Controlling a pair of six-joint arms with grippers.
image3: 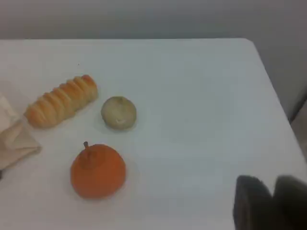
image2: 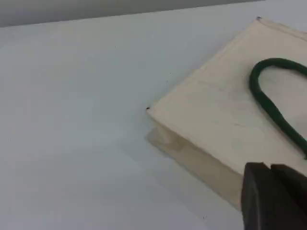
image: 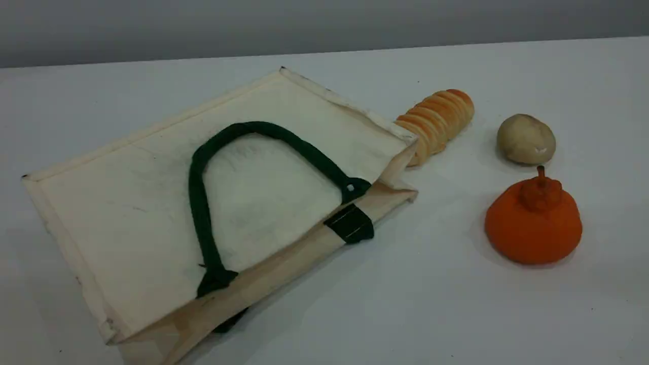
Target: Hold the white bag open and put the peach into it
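The white bag (image: 152, 203) lies flat on the table at the left, its mouth facing the lower right and nearly closed. One dark green rope handle (image: 200, 203) rests on top of it. The peach is in view at the right. Neither arm shows in the scene view. In the left wrist view, my left gripper (image2: 269, 167) hovers off the bag's (image2: 225, 115) left side edge, jaws together and empty. In the right wrist view, my right gripper (image3: 274, 184) hangs over bare table to the right of the food items, jaws close together and empty.
A ridged bread roll (image: 436, 124) lies against the bag's far mouth corner. A beige potato (image: 526, 139) and the larger orange stemmed peach (image: 533, 225) sit to the right. The table's right edge (image3: 273, 86) shows in the right wrist view.
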